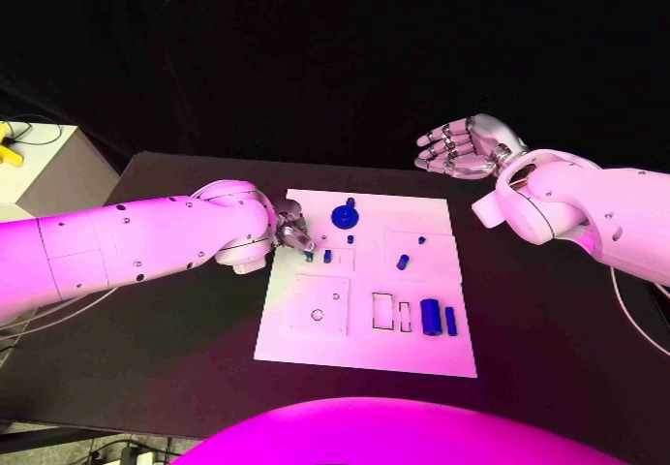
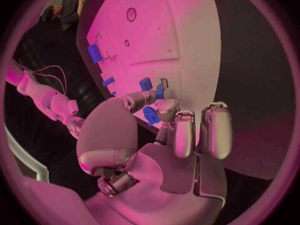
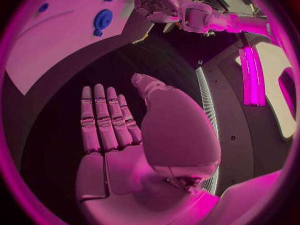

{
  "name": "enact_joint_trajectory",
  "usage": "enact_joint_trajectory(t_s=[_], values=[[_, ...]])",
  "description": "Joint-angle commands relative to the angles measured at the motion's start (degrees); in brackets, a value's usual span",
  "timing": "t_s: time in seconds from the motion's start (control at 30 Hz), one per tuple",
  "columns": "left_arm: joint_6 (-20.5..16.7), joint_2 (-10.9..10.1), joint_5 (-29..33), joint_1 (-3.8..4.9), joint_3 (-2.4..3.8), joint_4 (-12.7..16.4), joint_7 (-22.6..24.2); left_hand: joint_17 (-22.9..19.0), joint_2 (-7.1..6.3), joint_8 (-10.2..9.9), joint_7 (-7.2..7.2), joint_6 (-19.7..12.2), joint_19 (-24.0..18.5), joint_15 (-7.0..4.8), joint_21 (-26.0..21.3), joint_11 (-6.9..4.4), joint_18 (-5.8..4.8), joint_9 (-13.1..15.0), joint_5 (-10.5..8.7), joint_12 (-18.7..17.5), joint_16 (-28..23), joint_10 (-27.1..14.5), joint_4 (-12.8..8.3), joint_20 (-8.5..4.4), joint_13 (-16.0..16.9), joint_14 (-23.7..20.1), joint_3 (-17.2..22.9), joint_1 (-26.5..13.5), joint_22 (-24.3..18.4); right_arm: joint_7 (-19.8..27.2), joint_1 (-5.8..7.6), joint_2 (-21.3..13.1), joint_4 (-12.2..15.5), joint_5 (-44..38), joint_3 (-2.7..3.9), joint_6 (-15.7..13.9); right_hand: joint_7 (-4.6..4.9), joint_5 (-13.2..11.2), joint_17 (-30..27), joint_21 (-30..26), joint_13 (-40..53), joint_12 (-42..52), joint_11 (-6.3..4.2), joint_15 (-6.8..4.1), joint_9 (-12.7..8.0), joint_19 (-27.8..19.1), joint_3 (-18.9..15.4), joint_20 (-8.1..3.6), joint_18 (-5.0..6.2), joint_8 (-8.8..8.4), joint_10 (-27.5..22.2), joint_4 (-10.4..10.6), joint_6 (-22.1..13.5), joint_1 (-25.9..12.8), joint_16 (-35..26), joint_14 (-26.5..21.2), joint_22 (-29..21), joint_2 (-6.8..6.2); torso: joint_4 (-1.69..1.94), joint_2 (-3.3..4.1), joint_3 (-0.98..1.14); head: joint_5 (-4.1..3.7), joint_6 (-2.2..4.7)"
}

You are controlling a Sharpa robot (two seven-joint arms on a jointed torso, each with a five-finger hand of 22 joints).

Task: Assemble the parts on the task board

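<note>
Pinching a small blue plastic part [image 2: 150, 115] between its fingers [image 2: 167, 110], the left hand [image 1: 292, 231] hovers at the white task board's [image 1: 419, 354] far-left edge, seemingly to seat it. The right hand [image 1: 458, 145] waits half open, holding nothing, above the black worktop [image 1: 182, 349].

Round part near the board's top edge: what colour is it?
Blue. The round part on the task board shows best in the head view.
</note>
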Motion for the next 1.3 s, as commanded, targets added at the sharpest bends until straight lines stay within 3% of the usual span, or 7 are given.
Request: enact_joint_trajectory(t_s=[0.03,1.3], values=[[1.48,0.09,-1.91,0.0,-0.01,0.23,-0.28,15.09,0.43,0.19,-0.95,1.28,0.37,-0.29,0.29,-0.01,-0.66,0.05,0.1,0.34,0.19,0.57,-10.78,-0.02,0.02,6.06,11.1,0.06,2.89,1.13,-0.02,-0.03,0.07,0.27,0.0,0.32,2.55,0.39,-0.05,-0.19,-0.06,-0.31,0.34,0.33,-0.08,-0.34,-0.01,-0.08,0.68,-0.3,-0.13,-0.3,-0.54,-0.62,-0.12,-0.03,-0.05,0.07,0.05,-0.04,-0.01,-0.07,0.0],[2.38,0.25,-3.77,-0.5,-0.27,0.74,0.24,15.09,0.41,0.27,-1.01,1.39,0.45,-0.34,0.36,-0.06,-0.69,0.05,0.41,0.25,0.19,0.6,-10.86,-0.08,-0.09,6.06,11.27,-0.06,3.01,1.03,-0.23,-0.1,0.02,0.31,0.0,1.07,2.7,0.65,-0.51,-0.1,-0.02,-0.52,0.43,0.39,-0.06,-0.56,-0.23,0.01,0.72,-0.35,-0.02,-0.42,-0.21,-0.79,-0.28,0.14,-0.78,0.3,0.03,-0.05,0.01,-0.06,0.0]])
